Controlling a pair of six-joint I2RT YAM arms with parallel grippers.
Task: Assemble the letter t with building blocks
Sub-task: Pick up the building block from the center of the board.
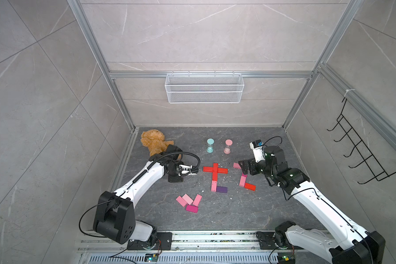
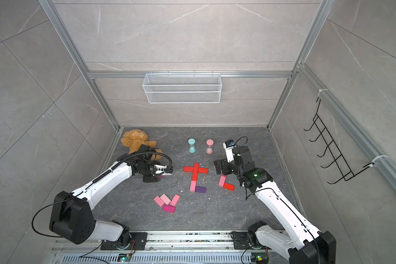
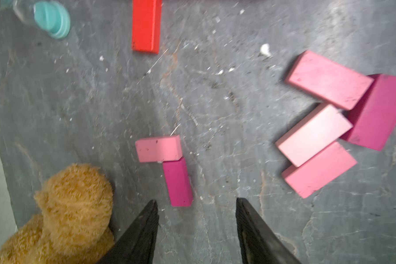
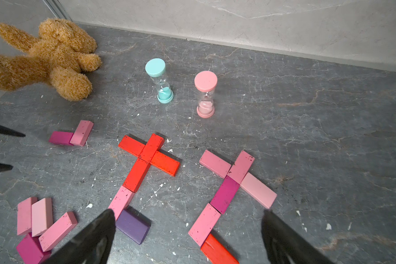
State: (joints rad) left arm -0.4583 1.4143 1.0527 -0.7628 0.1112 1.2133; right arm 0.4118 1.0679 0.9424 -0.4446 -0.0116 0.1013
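The only print you can read is on the pink timer (image 4: 205, 93) (it looks like 15). In front of it lies the red block cross (image 1: 215, 171) — flat, stem running front to back. Your left gripper (image 3: 196, 201) and right gripper (image 4: 188, 212) both gape, empty.

In both top views a fluffy brown teddy bear (image 1: 154, 141) lies left of centre, a teal plastic hourglass timer (image 1: 210, 145) and a pink plastic hourglass timer (image 1: 228, 146) right of it. Below them lies a cross of flat red blocks (image 1: 215, 170); lower left, a cluster of flat pink blocks (image 1: 188, 199).
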